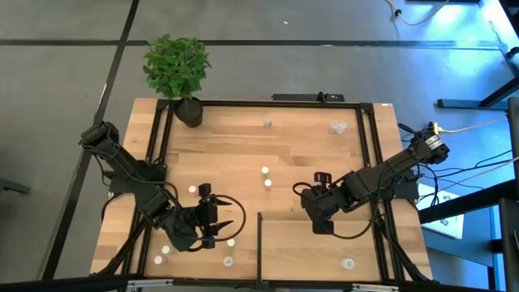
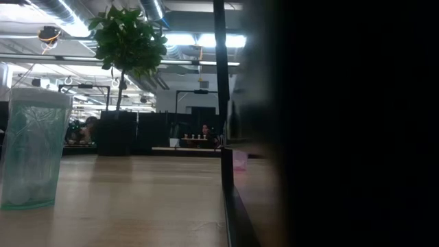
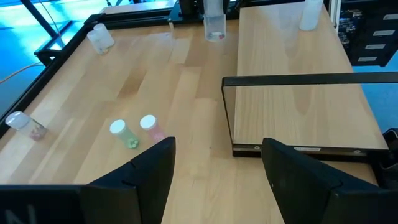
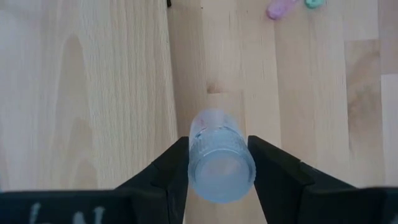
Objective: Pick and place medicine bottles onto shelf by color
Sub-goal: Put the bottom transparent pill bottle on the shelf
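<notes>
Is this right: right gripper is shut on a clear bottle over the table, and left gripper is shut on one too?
Half right. The right gripper is shut on the clear bottle, as the right wrist view shows. The left gripper is not: in the left wrist view its fingers stand apart with nothing between them, only bottles on the table ahead.

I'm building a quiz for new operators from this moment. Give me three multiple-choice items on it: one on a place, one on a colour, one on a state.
1. The potted plant stands at the table's:
A. far left corner
B. near right corner
C. centre

2. The two bottles ahead of the left gripper have caps that are:
A. black
B. white
C. red

3. The right gripper is:
A. open, empty
B. shut on a clear bottle
C. out of view

Key: 1 A, the high view shows it; 2 B, left wrist view; 3 B, fingers clamp its sides.
</notes>
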`<action>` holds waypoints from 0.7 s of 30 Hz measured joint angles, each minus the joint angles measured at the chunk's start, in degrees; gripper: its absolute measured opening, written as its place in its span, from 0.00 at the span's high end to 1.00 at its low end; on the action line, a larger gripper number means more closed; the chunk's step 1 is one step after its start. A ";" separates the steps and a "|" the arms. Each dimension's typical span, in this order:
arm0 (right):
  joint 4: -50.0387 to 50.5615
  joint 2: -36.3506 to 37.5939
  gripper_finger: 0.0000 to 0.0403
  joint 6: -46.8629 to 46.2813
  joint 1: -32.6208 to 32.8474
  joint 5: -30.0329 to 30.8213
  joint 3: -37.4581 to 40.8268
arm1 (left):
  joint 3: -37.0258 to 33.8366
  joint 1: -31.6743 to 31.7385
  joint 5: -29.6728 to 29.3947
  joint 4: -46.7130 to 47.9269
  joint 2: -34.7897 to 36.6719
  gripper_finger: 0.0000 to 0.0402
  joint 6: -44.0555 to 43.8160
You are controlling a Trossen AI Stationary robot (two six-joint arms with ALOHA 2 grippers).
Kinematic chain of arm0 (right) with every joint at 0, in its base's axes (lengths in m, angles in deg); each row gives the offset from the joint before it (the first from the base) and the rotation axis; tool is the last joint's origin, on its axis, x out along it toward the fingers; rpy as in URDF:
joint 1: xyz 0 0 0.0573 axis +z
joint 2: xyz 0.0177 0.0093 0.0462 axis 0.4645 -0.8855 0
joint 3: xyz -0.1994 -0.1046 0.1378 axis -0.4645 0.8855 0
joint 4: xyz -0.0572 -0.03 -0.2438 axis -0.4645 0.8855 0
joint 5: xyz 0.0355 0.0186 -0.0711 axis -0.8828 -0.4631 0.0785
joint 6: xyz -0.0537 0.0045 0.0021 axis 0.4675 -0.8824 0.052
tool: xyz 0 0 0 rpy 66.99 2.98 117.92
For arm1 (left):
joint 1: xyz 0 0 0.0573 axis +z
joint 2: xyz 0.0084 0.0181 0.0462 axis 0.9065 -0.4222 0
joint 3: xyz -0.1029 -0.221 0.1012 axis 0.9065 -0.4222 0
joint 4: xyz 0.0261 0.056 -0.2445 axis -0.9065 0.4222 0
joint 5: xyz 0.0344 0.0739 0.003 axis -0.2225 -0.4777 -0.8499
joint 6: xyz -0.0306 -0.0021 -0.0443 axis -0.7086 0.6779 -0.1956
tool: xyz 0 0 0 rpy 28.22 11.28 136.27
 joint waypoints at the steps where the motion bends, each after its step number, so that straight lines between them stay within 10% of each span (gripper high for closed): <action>1: 0.00 0.00 0.62 0.07 0.00 0.00 0.02 | 0.00 0.00 0.00 0.00 0.00 0.42 0.00; 21: -0.89 0.00 0.62 1.49 1.84 0.02 0.04 | 0.00 0.02 0.02 -0.03 0.00 0.42 0.02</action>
